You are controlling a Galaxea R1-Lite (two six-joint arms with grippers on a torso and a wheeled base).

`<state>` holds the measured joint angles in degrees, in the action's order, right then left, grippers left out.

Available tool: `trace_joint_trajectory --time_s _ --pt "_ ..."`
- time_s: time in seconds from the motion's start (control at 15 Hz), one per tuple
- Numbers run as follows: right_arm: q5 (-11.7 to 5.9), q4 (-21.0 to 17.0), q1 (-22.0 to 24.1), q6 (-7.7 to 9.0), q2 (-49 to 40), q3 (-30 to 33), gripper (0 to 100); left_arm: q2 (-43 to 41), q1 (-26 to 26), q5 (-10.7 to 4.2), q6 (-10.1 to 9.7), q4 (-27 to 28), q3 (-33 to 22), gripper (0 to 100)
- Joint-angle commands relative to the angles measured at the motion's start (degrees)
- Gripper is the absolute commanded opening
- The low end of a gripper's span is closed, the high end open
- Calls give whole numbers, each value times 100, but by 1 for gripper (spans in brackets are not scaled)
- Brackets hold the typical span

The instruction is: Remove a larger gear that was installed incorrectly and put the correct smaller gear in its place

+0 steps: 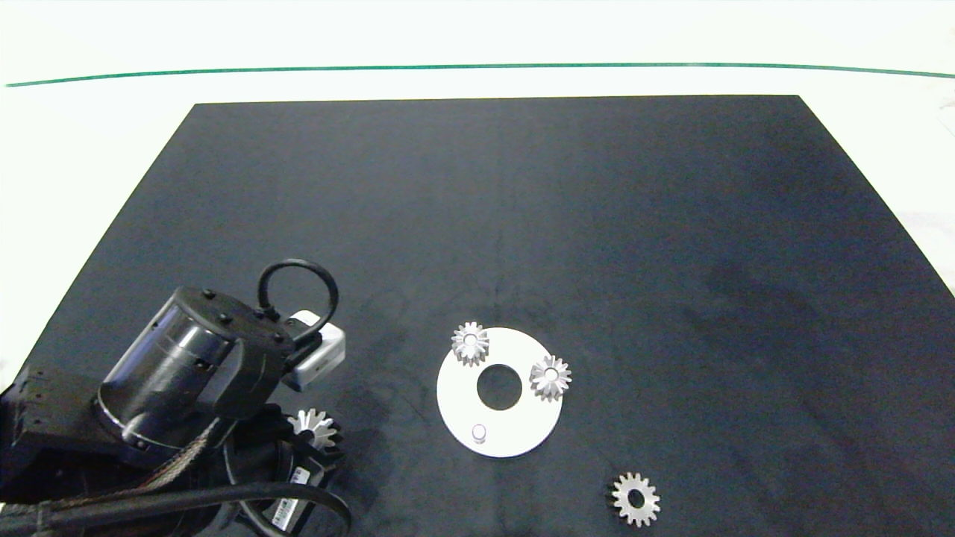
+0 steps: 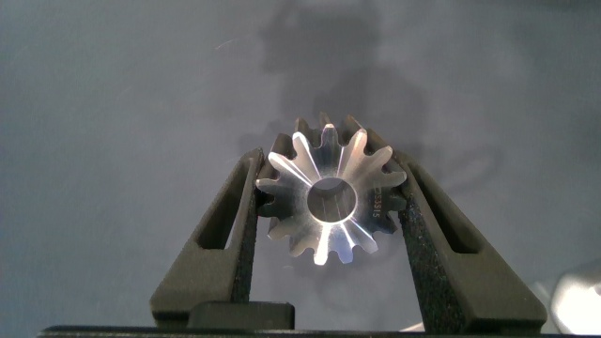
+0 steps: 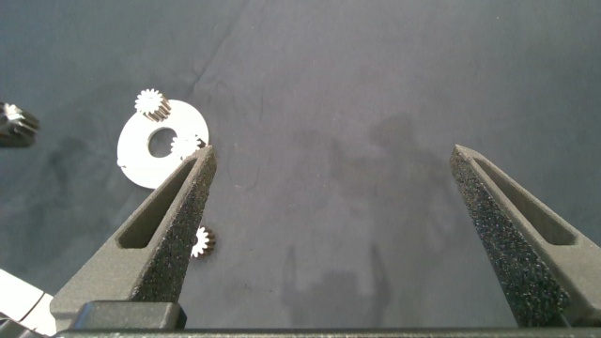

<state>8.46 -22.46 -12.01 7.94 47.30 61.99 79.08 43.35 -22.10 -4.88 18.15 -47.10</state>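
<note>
Near the surface's front-left corner, the left gripper [image 2: 329,202] clamps the larger gear [image 2: 329,199]; best to set it down well clear of the plate [image 1: 459,403]. The right gripper [image 3: 333,178] hangs open; the smaller gear [image 1: 636,499] lies by the front edge.

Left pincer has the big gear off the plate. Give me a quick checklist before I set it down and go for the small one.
1. Left pincer shut on the larger gear: ok, a finger on each side.
2. Gear clear of the white plate: ok, it is left of the plate.
3. Bare pin on the plate free for the replacement: ok.
4. Other two small gears seated on the plate: ok.
5. Smaller gear reachable: ok, lying flat on the black mat, right of the plate.
6. Right pincer ready: ok, open, above the mat.
</note>
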Motion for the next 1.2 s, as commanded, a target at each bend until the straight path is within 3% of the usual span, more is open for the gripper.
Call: trace_joint_trajectory --time_s 0.07,0.27,0.6,0.67,1.07,1.2 --pt "7 -13 -12 6 -1 -3 100 -288 -635 -84 -31 -804 870 28" --pt "7 -13 -12 6 -1 -11 100 -226 -890 -84 -31 -1270 1265 28" --pt "7 -4 -12 6 -10 -3 100 -77 -1074 -93 -22 -1305 1283 28" --pt "7 -4 -12 6 -10 -11 100 -77 -1074 -93 -22 -1305 1291 100" --pt "7 -13 -12 6 -10 -20 100 -235 -1074 -93 -119 -1332 1353 100" --pt "7 -13 -12 6 -10 -20 100 -719 -1092 -101 -84 -1305 1256 100"
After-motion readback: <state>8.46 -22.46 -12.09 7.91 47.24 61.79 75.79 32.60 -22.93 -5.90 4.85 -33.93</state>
